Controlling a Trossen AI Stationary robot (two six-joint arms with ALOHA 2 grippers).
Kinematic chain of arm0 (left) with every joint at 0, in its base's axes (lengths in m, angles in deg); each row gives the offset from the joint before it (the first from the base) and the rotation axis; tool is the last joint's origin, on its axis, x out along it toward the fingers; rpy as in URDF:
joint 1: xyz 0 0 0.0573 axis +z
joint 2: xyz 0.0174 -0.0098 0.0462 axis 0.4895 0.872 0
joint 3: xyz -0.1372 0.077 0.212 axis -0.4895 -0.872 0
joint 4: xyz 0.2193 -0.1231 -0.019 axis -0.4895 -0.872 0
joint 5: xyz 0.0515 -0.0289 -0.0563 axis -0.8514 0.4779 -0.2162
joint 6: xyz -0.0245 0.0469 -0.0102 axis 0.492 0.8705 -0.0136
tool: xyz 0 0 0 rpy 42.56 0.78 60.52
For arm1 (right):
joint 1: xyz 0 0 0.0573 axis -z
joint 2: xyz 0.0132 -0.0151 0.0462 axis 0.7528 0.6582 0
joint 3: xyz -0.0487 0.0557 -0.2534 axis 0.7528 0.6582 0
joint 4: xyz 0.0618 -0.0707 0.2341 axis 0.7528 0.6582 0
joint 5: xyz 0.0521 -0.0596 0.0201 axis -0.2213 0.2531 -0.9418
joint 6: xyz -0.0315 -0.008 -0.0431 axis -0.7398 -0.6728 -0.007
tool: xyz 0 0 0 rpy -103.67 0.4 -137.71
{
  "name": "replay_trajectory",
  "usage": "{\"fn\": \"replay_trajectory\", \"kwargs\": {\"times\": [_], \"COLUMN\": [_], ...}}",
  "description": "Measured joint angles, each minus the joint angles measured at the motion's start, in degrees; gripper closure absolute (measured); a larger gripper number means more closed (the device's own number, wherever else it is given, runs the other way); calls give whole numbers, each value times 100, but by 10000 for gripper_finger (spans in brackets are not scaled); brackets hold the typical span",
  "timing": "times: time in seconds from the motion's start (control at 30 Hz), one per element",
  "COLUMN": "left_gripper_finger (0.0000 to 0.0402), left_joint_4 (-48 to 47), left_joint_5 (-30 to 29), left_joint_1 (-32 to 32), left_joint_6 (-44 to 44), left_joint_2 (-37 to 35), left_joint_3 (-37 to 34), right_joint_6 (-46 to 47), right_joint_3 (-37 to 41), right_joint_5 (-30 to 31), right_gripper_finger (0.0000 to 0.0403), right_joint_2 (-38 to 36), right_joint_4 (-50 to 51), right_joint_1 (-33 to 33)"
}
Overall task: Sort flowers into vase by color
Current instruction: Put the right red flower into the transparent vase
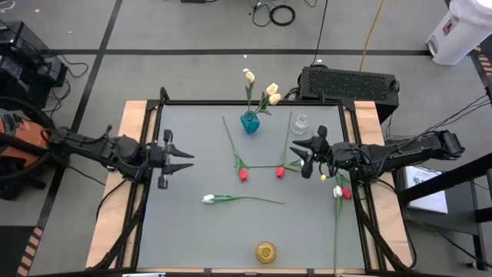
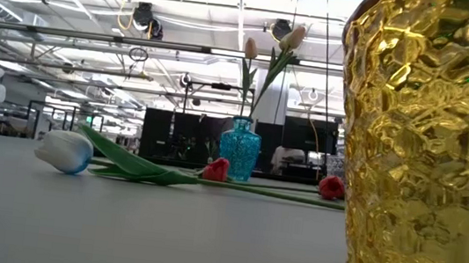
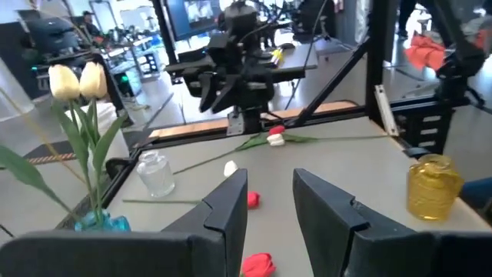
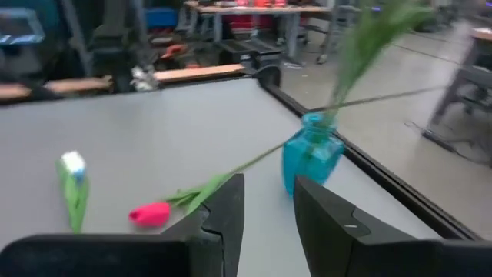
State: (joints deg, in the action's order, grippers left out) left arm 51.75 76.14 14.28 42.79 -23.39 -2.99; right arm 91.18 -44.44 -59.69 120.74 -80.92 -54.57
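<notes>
Flowers lie scattered on the grey table: two red tulips (image 1: 243, 175) (image 1: 280, 171) mid-table, a white tulip (image 1: 208, 198) nearer the front, and a white and a red one (image 1: 341, 192) at the right edge. Cream-yellow tulips (image 1: 270, 92) stand with their stems in the blue vase (image 1: 250, 121) at the back. My left gripper (image 1: 187, 161) hovers open over the table's left part, pointing level toward the right, with nothing between its fingers (image 3: 231, 201). My right gripper (image 1: 296, 152) hovers open at the right, pointing left, also holding nothing (image 4: 267, 185).
A clear glass vase (image 1: 300, 123) stands right of the blue one, close to my right gripper. A gold vase (image 1: 266, 251) stands at the front edge and fills the right of the low view (image 2: 427, 153). Bare table lies at the front left.
</notes>
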Motion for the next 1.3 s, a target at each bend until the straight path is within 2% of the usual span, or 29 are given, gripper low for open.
{"fn": "replay_trajectory", "kwargs": {"times": [0.23, 0.5, 0.63, 0.7, 0.87, 1.07, 1.3], "left_gripper_finger": [288, 288, 288, 288, 288, 288, 288], "left_joint_4": [794, 1285, 1519, 1930, 2400, 2388, 2744], "left_joint_5": [-200, -460, -465, -465, -411, -399, -538], "left_joint_1": [0, 0, 0, 0, 0, 0, 0], "left_joint_6": [-378, -605, -599, -544, -556, -605, -716], "left_joint_2": [-51, -73, -86, -78, -82, -82, -82], "left_joint_3": [-849, -1402, -1584, -1769, -2100, -2262, -2609], "right_joint_6": [-88, -92, -76, -36, 393, 998, 1789], "right_joint_3": [0, -400, -723, -928, -1578, -2113, -2146], "right_joint_5": [-391, -399, -399, -399, -395, -557, -704], "right_gripper_finger": [298, 298, 298, 298, 298, 298, 298], "right_joint_2": [-135, -1104, -1658, -1909, -2340, -2531, -2570], "right_joint_4": [67, 1040, 1875, 2461, 3942, 5549, 6779], "right_joint_1": [2, 0, 0, 0, 0, 1, 2]}}
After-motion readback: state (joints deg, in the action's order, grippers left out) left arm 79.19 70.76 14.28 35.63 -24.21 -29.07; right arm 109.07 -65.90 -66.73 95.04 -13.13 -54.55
